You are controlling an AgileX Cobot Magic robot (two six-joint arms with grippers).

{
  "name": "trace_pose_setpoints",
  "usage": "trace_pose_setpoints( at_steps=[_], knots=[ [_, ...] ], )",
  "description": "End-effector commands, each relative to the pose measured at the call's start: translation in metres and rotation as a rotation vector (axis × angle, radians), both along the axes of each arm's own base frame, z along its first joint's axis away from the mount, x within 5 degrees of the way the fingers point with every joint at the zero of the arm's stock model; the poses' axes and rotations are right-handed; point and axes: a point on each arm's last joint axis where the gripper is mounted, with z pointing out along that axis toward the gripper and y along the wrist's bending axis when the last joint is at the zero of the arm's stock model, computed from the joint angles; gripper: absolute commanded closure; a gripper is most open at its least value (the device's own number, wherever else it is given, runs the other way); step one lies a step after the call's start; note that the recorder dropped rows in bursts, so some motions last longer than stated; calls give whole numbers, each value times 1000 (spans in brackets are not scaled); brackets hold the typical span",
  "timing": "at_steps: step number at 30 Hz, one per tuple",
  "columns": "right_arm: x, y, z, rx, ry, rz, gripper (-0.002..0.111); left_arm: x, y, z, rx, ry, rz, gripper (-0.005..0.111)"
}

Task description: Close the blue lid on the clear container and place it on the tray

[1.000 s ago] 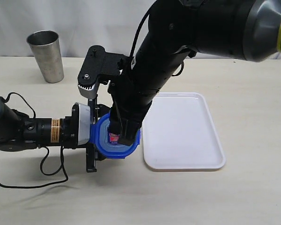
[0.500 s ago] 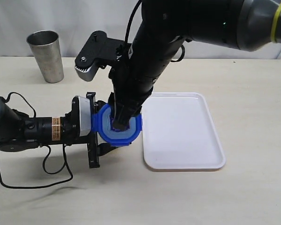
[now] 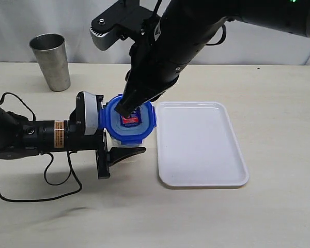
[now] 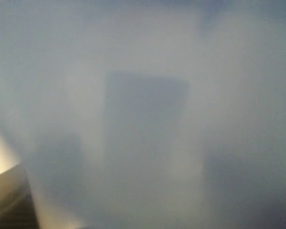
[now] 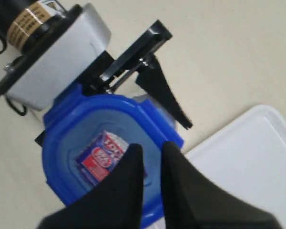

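The beige counter (image 3: 279,217) meets a white backdrop (image 3: 20,20) at 12 o'clock. A steel cup (image 3: 50,61) stands at 10 o'clock. The left fingers (image 3: 123,152) lie low on both sides of the container (image 3: 123,145) and hold it up. The container is clear and upright above the counter, with the tray (image 3: 201,175) just beside it at 3 o'clock. The blue lid (image 3: 142,132) sits on top and carries a red-blue sticker (image 3: 130,120). The right fingers (image 5: 176,176) are nearly together, hold nothing, and point at the lid's centre.
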Motion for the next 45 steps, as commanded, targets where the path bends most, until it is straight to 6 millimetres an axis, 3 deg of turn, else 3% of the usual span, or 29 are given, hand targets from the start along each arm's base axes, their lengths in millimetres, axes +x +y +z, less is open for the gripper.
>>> trace_pose_setpoints(
  at_steps=[1,10,23,29,36,39,42,45],
  knots=[
    [-7,1,-11,9,71,18,104,-1,-1,6,-29,18,-2,107],
    [1,-17,-28,-138,7,-117,104,-1,-1,6,-31,30,-1,107],
    [7,-32,-45,-161,24,-197,104,-1,-1,6,-39,60,5,107],
    [5,-35,-26,-86,-36,-223,102,0,1,1,9,68,30,107],
    [-4,-30,18,158,36,-331,70,6,4,-5,79,90,107,107],
    [-10,-17,29,312,159,-346,67,7,5,-7,94,96,125,107],
    [-7,-6,25,310,239,-361,67,8,5,-6,90,97,132,107],
    [2,3,5,177,223,-415,67,8,5,-6,90,97,132,107]
  ],
)
